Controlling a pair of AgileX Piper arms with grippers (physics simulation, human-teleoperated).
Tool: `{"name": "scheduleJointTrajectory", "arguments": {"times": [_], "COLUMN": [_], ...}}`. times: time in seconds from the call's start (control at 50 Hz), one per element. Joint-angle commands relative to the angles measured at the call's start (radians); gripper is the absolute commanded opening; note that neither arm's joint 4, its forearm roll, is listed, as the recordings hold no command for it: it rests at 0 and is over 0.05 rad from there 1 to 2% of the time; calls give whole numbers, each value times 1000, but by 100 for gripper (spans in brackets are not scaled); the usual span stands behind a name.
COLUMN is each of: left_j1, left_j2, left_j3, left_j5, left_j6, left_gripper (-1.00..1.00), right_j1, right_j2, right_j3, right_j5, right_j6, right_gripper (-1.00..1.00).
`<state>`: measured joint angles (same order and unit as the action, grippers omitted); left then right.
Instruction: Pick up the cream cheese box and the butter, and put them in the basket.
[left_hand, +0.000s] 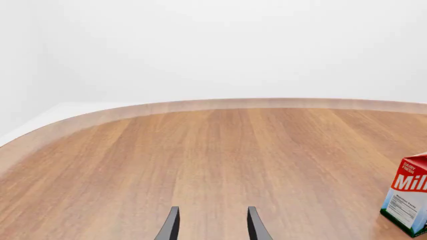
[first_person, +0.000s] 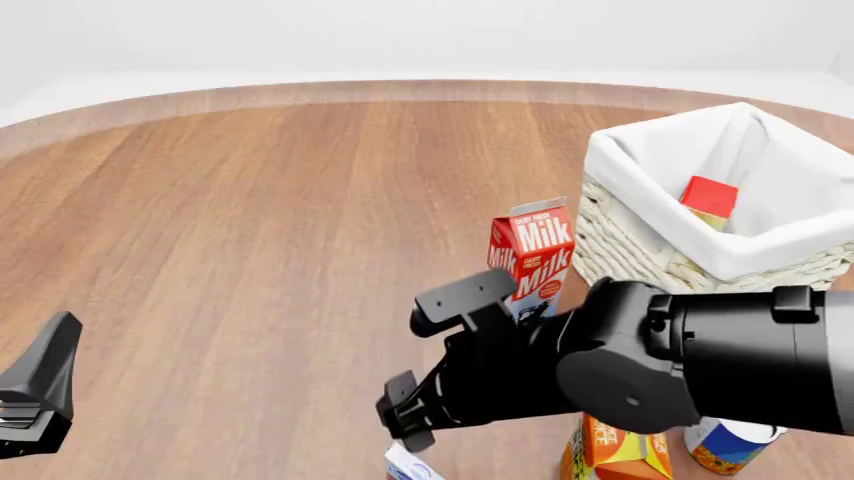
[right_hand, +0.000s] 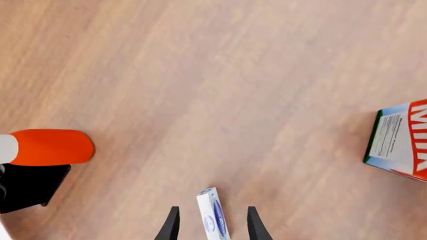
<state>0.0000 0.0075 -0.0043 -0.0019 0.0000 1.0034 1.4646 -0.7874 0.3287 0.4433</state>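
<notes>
The cream cheese box (right_hand: 213, 218), small and white with a bluish oval, stands on edge on the wood between the fingers of my open right gripper (right_hand: 212, 211). No contact with either finger shows. In the front view the cream cheese box (first_person: 407, 465) peeks out under the right arm at the bottom edge. The butter (first_person: 709, 197), a red box, lies inside the white-lined wicker basket (first_person: 641, 225) at the far right. My left gripper (left_hand: 213, 227) is open with nothing in it, low over bare wood at the near left (first_person: 40, 395).
A red-and-white milk carton (first_person: 534, 255) stands just left of the basket, also seen in the wrist views (left_hand: 407, 200) (right_hand: 400, 142). An orange juice carton (first_person: 625, 452) and a can (first_person: 731, 445) sit near the front right. An orange-red rounded object (right_hand: 48, 146) lies beside a black part.
</notes>
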Motion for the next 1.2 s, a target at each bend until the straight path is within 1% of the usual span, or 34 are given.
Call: {"name": "scheduleJointTrajectory", "arguments": {"times": [0.02,0.34,0.42,0.62,0.66,0.7,0.9,0.96,1.2], "left_j1": [0,0,0,0,0,0,0,0,0], "left_j2": [0,0,0,0,0,0,0,0,0], "left_j3": [0,0,0,0,0,0,0,0,0], "left_j5": [0,0,0,0,0,0,0,0,0], "left_j6": [0,0,0,0,0,0,0,0,0], "left_gripper": [100,100,100,100,100,100,100,100,100], "right_j1": [7,6,19,28,45,52,51,58,59], "right_j2": [22,39,52,66,85,91,97,103,106], "right_j3": [29,40,54,60,70,72,72,83,83], "right_j5": [-37,-55,-79,-96,-120,-125,-129,-149,-149], "right_j6": [20,18,35,45,61,66,63,75,75], "right_gripper": [100,100,100,100,100,100,100,100,100]}}
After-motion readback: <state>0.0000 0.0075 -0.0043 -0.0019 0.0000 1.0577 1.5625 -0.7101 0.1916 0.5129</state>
